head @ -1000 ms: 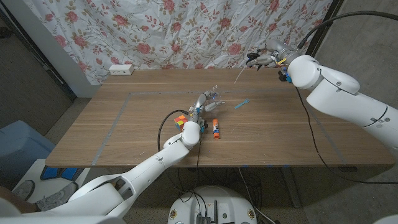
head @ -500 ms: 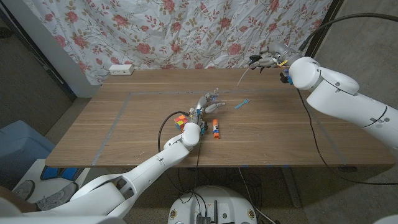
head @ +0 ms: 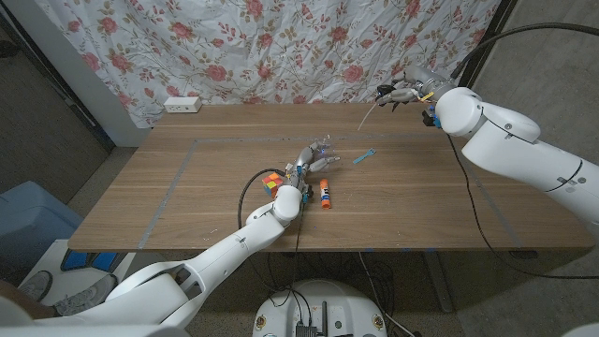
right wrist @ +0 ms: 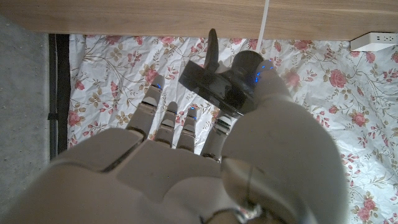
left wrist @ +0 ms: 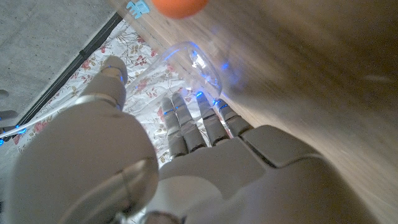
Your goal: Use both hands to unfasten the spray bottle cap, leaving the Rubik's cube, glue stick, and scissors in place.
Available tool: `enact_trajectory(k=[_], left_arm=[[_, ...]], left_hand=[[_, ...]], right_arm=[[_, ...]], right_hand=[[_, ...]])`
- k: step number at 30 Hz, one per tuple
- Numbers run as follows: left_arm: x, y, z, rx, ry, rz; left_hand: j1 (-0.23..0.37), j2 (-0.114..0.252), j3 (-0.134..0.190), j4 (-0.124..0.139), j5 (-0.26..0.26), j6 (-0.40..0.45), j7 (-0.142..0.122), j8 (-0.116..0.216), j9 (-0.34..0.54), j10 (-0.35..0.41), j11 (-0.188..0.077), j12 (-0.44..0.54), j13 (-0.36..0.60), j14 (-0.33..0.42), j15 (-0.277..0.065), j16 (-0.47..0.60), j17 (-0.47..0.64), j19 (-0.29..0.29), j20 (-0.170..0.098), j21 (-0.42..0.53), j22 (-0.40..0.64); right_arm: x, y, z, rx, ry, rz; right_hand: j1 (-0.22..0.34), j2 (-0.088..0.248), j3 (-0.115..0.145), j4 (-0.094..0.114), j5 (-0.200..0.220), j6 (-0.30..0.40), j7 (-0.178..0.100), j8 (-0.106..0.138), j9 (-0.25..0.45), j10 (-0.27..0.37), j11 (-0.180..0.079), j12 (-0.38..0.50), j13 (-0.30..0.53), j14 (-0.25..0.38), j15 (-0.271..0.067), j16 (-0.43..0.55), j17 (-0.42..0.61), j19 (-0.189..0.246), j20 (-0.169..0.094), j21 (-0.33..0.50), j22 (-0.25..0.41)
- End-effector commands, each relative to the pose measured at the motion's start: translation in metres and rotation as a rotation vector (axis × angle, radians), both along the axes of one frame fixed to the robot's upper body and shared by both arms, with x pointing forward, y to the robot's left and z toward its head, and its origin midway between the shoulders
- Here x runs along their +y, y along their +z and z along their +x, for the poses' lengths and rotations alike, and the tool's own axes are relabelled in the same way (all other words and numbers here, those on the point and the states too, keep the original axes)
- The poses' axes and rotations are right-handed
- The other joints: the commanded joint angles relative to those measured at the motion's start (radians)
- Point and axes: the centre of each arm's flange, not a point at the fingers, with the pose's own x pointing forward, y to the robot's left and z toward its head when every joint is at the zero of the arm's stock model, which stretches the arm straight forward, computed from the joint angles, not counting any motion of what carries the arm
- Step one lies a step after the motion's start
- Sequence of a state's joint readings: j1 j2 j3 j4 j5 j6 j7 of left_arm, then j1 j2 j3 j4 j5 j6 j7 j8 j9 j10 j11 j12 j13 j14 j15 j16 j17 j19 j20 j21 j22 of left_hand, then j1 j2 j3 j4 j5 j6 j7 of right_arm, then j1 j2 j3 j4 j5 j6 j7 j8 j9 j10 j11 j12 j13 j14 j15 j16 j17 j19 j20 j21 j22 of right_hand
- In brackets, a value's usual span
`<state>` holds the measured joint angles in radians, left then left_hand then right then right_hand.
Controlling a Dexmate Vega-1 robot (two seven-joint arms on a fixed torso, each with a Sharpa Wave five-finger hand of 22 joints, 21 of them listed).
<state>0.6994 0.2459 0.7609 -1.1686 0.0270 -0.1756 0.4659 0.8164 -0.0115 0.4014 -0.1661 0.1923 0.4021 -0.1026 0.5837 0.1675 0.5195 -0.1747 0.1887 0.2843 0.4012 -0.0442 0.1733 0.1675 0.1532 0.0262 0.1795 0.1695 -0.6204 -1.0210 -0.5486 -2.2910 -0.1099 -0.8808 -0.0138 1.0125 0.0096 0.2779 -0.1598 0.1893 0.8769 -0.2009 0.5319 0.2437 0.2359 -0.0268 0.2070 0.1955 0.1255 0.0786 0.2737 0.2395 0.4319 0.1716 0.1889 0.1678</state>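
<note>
Nearest to us on the worktop (head: 168, 201), our left robot hand (head: 301, 167) wraps its fingers around the clear spray bottle (head: 321, 150), which seems to lean or lie low on the wood. In the left wrist view the bottle (left wrist: 196, 65) shows as a glassy body beyond the fingers (left wrist: 186, 124); the picture is blurred there, so we cannot say how firmly the grip sits. We judge the bottle is pinned down so that it cannot turn or tip while its top comes away.

Just beside that hand lie the things we are to leave alone: the Rubik's cube (head: 271, 183) on its left, touching or nearly touching the wrist, and the glue stick (head: 324, 195) with its orange cap on its right. A little farther, a small blue thing, probably the scissors (head: 364, 157), lies apart from the bottle.

Farthest away, above the worktop's back edge, our right robot hand (head: 404, 91) is closed on the dark spray cap (right wrist: 214, 86), and its thin white tube (head: 368, 115) hangs free towards the wood. So the cap is already off and held well apart from the bottle, likely so the tube drags across nothing.
</note>
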Motion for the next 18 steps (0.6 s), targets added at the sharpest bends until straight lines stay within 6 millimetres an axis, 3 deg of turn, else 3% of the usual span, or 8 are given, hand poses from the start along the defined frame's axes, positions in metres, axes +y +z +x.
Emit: enact_trajectory(k=[1,11,18], left_arm=[[0.0021,-0.0049,0.0028,0.03,-0.005,0.003],[0.0021,-0.007,0.0036,0.042,-0.016,0.002],[0.0022,-0.0085,0.0045,0.056,-0.033,0.0]], left_hand=[[-0.029,0.035,0.002,0.002,-0.002,0.033,-0.039,-0.02,0.001,-0.007,0.005,0.004,-0.01,-0.014,-0.1,0.001,-0.001,-0.006,0.004,0.006,0.002],[-0.036,0.041,-0.001,0.002,-0.002,0.011,-0.076,-0.075,0.002,-0.029,0.02,0.003,-0.042,-0.041,-0.073,0.001,-0.001,-0.021,0.013,0.006,0.002],[-0.042,0.044,-0.003,0.001,0.0,0.015,-0.101,-0.118,0.003,-0.067,0.08,0.0,-0.068,-0.067,-0.047,0.002,0.0,-0.035,0.019,0.006,0.002]], right_arm=[[0.0011,-0.0002,0.002,0.004,0.01,0.009],[0.002,0.0004,0.0034,0.007,0.011,0.016],[0.0026,0.0009,0.0044,0.007,0.019,0.012]], right_hand=[[0.003,0.014,0.004,0.004,0.006,0.016,-0.005,0.007,0.002,0.008,0.001,-0.001,0.002,0.006,-0.002,0.005,0.002,0.001,0.001,-0.001,0.001],[0.004,0.015,0.004,0.004,0.006,0.015,-0.005,0.008,0.002,0.009,0.0,-0.002,0.002,0.007,-0.003,0.005,0.002,0.001,0.0,-0.001,0.001],[0.004,0.016,0.004,0.004,0.006,0.016,-0.004,0.009,0.001,0.011,0.001,-0.001,0.002,0.007,-0.003,0.005,0.002,0.0,0.0,-0.001,0.001]])
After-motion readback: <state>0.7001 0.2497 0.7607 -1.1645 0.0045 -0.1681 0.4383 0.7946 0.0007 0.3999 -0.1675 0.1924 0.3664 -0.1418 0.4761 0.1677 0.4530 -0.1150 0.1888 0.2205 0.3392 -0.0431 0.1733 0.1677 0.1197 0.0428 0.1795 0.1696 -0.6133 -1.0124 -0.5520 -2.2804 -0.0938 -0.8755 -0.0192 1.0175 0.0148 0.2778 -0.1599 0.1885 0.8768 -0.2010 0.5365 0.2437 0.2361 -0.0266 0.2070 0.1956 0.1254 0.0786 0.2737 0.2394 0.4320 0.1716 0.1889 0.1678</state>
